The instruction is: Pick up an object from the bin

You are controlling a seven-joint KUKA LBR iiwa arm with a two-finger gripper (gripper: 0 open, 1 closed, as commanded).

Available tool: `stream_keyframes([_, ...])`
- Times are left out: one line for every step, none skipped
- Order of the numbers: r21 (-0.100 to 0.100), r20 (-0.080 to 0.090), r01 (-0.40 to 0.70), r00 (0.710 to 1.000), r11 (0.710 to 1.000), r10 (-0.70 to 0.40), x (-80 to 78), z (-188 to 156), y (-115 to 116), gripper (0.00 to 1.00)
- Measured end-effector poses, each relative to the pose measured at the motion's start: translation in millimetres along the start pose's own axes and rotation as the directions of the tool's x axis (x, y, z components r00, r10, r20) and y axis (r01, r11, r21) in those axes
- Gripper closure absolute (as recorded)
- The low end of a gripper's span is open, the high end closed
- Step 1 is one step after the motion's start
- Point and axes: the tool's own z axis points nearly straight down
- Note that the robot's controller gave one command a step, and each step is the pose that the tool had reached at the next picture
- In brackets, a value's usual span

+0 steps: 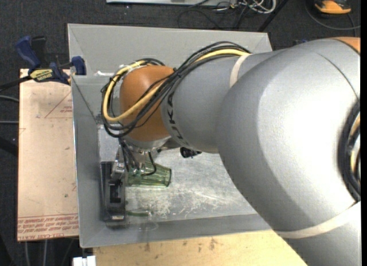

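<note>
My gripper (131, 160) hangs below the orange wrist cover at the lower left of the bin. Right beside it lies a clear green glass cup (153, 177) on its side, with its mouth end at the gripper and its base pointing right. The gripper's long black body is along the bin's left wall, just left of the cup. The gripper's tip overlaps the cup's left end; whether it touches the cup is not visible.
The grey arm covers the right and upper part of the bin. A small black thing (190, 152) peeks out from under the arm, right of the gripper. Bare scratched floor lies right of the cup, and the front wall is close below it.
</note>
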Motion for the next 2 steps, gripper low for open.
stream_keyframes([0.000,0.000,0.000,1.000,1.000,0.000,0.0,0.0,0.0,1.00])
stream_keyframes([0.000,0.000,0.000,1.000,1.000,0.000,0.0,0.0,0.0,1.00])
